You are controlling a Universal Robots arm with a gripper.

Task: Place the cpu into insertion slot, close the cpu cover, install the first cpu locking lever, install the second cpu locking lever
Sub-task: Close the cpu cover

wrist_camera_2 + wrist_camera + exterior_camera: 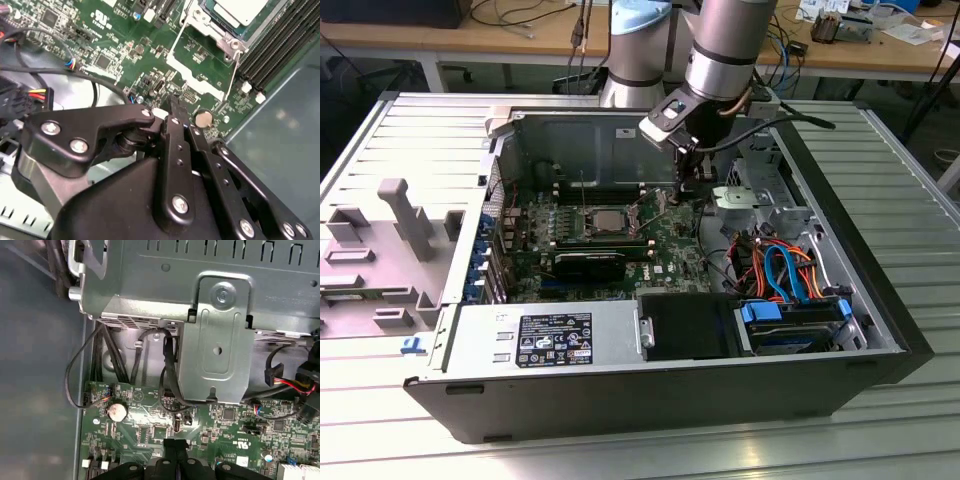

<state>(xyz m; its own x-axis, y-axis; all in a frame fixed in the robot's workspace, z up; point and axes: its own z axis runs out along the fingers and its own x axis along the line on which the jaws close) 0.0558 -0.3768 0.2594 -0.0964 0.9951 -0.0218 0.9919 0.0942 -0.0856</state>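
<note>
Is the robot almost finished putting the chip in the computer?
Not yet. The cpu already sits in the insertion slot. The cpu cover looks open, tilted up beside it, so closing it and both lever steps remain. The gripper, shut and holding nothing, hovers over the board near the cover.

exterior view: high, far, looking down into pc case (620,395) | both wrist views: v. close over mobo (115,40) (225,432), facing diff. ways, share coin battery (203,119) (117,411) | exterior view + second wrist view share cpu (605,219) (242,10)
</note>
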